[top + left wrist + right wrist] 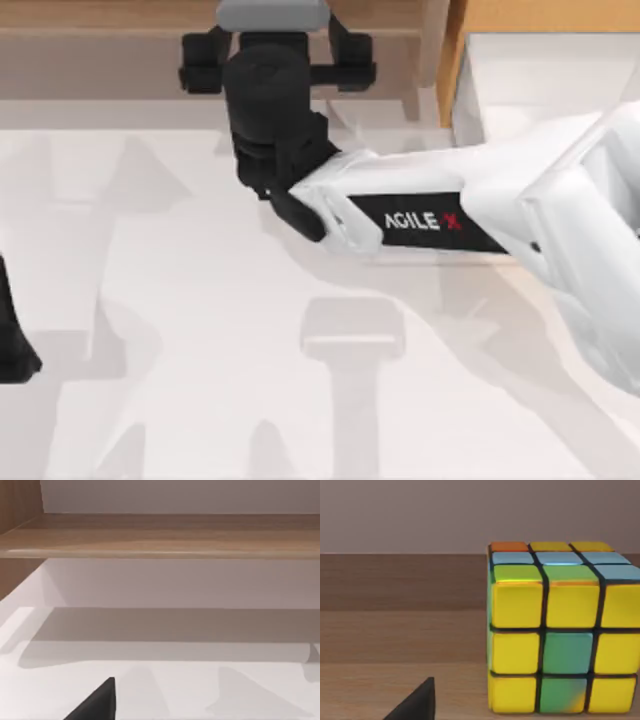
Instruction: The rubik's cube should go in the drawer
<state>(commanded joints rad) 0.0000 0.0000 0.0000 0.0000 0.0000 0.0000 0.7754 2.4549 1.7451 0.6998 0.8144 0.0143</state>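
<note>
The rubik's cube [560, 635] stands on a brown wooden board, close in front of the right wrist camera, its near face mostly yellow with green tiles. My right gripper [277, 58] is at the back middle of the table, reaching in at the shelf, with its black fingers [203, 62] spread wide and open. One fingertip [415, 705] shows to the side of the cube, apart from it. The drawer [458, 60], orange-tan with white inner walls, stands open at the back right, partly under my right arm. My left gripper [15, 335] is parked at the left edge.
A brown wooden shelf [100, 45] runs along the back of the table, and its board [160, 540] crosses the left wrist view. My white right arm [480, 210] stretches across the right half of the white table [200, 380].
</note>
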